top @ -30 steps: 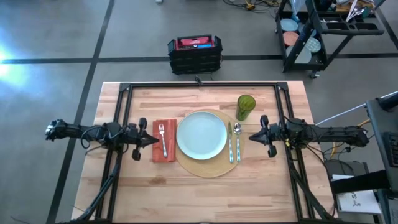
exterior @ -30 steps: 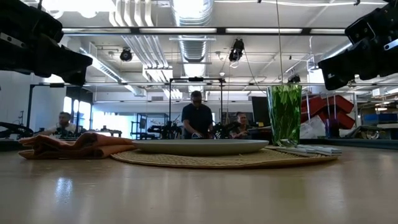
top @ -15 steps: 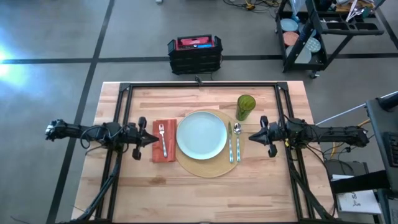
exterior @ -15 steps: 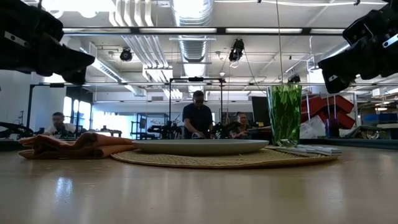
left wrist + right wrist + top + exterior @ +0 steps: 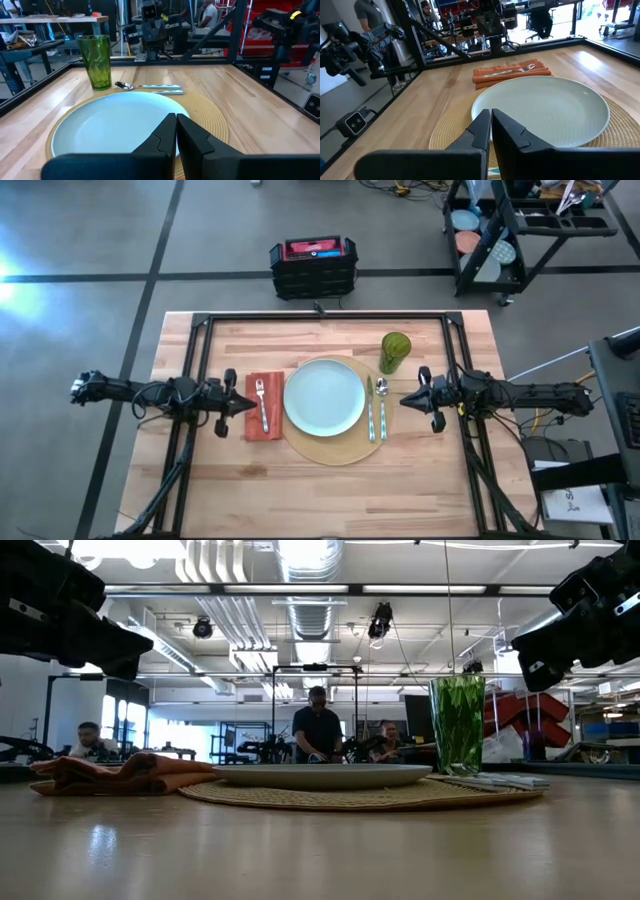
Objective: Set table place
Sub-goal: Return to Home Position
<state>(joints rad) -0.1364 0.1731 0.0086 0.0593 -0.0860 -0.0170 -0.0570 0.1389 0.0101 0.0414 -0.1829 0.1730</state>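
Observation:
A pale blue-white plate [image 5: 324, 396] lies on a round tan placemat [image 5: 345, 442] at the table's middle. An orange napkin [image 5: 253, 420] with a fork [image 5: 262, 404] on it lies left of the plate. Knife [image 5: 370, 412] and spoon [image 5: 382, 406] lie on the mat's right part. A green cup [image 5: 394, 352] stands at the mat's far right. My left gripper [image 5: 252, 405] hovers shut above the napkin's left side. My right gripper [image 5: 402, 399] hovers shut just right of the spoon. Both are clear of the table in the low view.
A black frame [image 5: 320, 318] runs along the table's far side and down both sides under the arms. Bare wood [image 5: 320, 500] spreads near the front edge. Beyond the table stand a black-red case [image 5: 313, 266] and a wheeled cart [image 5: 530, 230]. People are in the room behind.

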